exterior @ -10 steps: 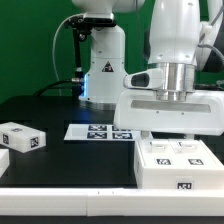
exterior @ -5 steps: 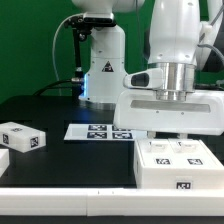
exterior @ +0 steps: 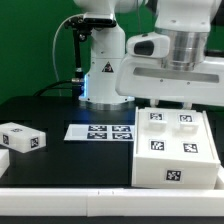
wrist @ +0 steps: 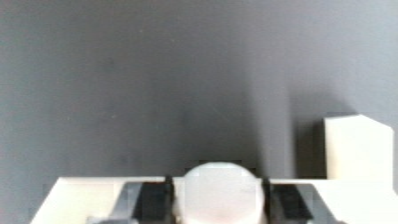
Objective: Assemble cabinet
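Room beyond the desk (exterior: pixel 50 108) shows as a green backdrop at 10 o'clock in the exterior view, with the white robot base (exterior: pixel 103 70) standing at 12 o'clock on the far edge. The desk top is matt black and a pale strip runs along its near edge at 6 o'clock.

The marker board (exterior: pixel 100 131) lies flat near the middle. A small white tagged block (exterior: pixel 22 138) sits at 9 o'clock, well apart from the board, and a second white piece (exterior: pixel 3 160) is cut off by the frame at 8 o'clock.

The cabinet (exterior: pixel 175 150) fills the 4 o'clock area, just beside the board's 3 o'clock end. Its tagged face is tilted toward the camera and its upper edge sits right under the arm's wide white hand.

In the wrist view the dark fingers (wrist: pixel 164 200) are drawn in against a rounded white part of the cabinet, one on each side, gripping it. A separate upright white piece (wrist: pixel 356 150) stands beyond on the grey surface; what it is cannot be told.

Bare black desk lies open from 7 to 9 o'clock, between the block and the cabinet.
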Robot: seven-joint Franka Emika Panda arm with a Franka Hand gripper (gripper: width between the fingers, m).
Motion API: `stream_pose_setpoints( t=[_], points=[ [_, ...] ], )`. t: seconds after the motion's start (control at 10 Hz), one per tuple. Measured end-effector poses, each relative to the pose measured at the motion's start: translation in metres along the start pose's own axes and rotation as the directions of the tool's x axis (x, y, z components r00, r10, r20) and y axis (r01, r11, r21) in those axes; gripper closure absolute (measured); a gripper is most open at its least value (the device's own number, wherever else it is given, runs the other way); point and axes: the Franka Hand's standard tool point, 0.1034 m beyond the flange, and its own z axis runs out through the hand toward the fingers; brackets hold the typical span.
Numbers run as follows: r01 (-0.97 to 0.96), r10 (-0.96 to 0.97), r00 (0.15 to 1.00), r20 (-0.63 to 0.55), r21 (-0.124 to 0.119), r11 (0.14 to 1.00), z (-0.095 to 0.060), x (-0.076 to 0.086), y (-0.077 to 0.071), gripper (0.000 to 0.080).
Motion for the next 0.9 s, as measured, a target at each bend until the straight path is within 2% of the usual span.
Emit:
stream_pose_setpoints(
  t=[0.2,0.3,0.5,0.6,0.7,0.9],
  points=[
    [-0.003,0.003,1.0,0.009,-0.002,1.0,0.002,-0.003,0.002,0.0578],
    [0.023,-0.023,0.996,0.08,0.001,1.0,-0.005,-0.008,0.004,0.0578],
    [0.052,-0.057,0.974,0.221,0.031,0.998,-0.038,0.007,0.022,0.0578],
    [0.048,-0.049,0.958,0.281,0.01,0.999,-0.05,0.018,0.028,0.0577],
    [0.051,-0.051,0.964,0.262,0.006,0.999,-0.048,0.024,0.026,0.0577],
    [0.048,-0.048,0.962,0.27,0.006,0.999,-0.047,0.022,0.028,0.0577]
  ],
)
